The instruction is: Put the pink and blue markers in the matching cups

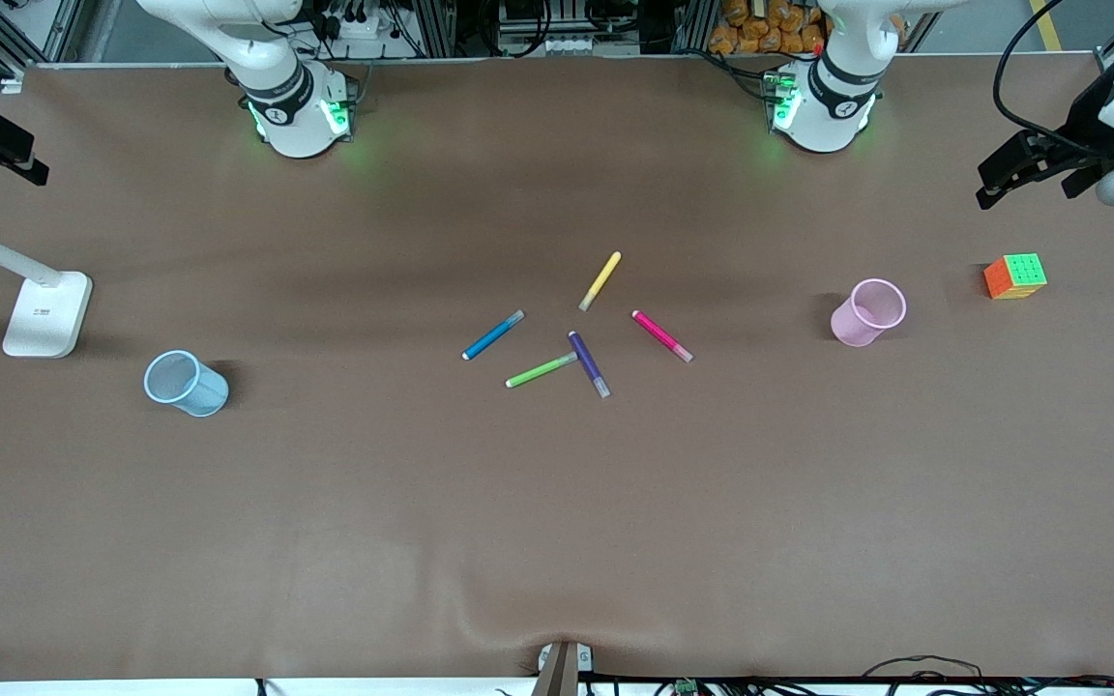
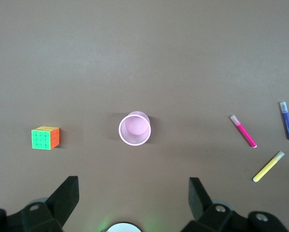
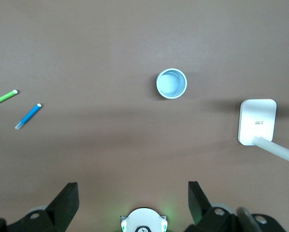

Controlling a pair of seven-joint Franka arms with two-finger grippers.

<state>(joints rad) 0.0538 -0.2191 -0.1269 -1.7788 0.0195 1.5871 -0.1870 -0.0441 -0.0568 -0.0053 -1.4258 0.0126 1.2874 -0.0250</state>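
Right gripper point(image 3: 134, 198): fingers spread wide, nothing held; it hangs over the strip between the right arm's base and the blue cup point(image 1: 204, 394). The cup stands upright and empty at the right arm's end of the table, well apart from the markers, with a white lamp base point(image 1: 47, 313) beside it.

The blue marker point(image 1: 493, 335) lies flat at the edge of the central cluster that faces the right arm, so the right arm is judged the nearer one. Its long axis runs diagonally: the pale cap end points toward the bases and the left arm's end, and the blue end points toward the front camera and the blue cup. No contact is seen with the green marker point(image 1: 542, 370) just beside it, so a pinch across the barrel should be possible.

Purple marker point(image 1: 589, 363) and yellow marker point(image 1: 600, 280): mid-cluster, not task items. The green one's cap looks to touch the purple barrel (hard to confirm).

The pink marker point(image 1: 661, 336) lies flat at the edge facing the left arm, clear of its neighbours. Its axis is diagonal the other way, with the pale cap nearer the camera and toward the pink cup point(image 1: 852, 327). The barrel is magenta and slim, and rolling is likely if it is nudged.

The pink cup stands upright and empty, with a colour cube point(image 1: 1014, 276) farther toward the table's end.

Left gripper point(image 2: 134, 193): fingers spread wide, nothing held; it hangs over the strip between its base and the pink cup. Neither marker has been placed yet.
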